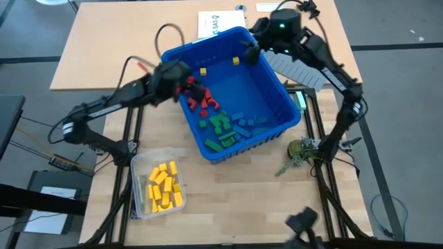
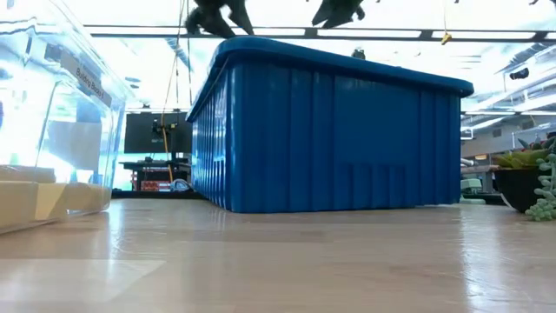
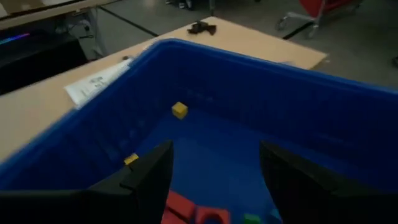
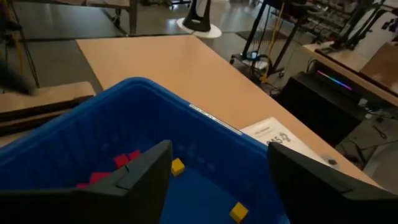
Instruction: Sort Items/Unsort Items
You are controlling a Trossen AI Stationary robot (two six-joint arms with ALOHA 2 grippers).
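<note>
— Pale wood, that table (image 1: 228,207); what sits on it?

— A big blue bin (image 1: 277,90) at the middle, turned at an angle, and a clear tub (image 1: 137,187) of yellow blocks (image 1: 165,187) near the front left.

— Where are the arms?

— Both reach in from the sides, bent at the elbow. The left gripper (image 1: 185,83) hangs over the bin's left rim, above the red blocks (image 1: 201,100). The right gripper (image 1: 250,52) hovers at the far corner.

— Fingers?

— Spread apart on both, with nothing between them.

— And the remaining blocks?

— Red, green (image 1: 221,128) and blue ones (image 1: 249,123) lie on the bin floor; two yellow blocks (image 4: 178,166) lie near the far wall.
</note>
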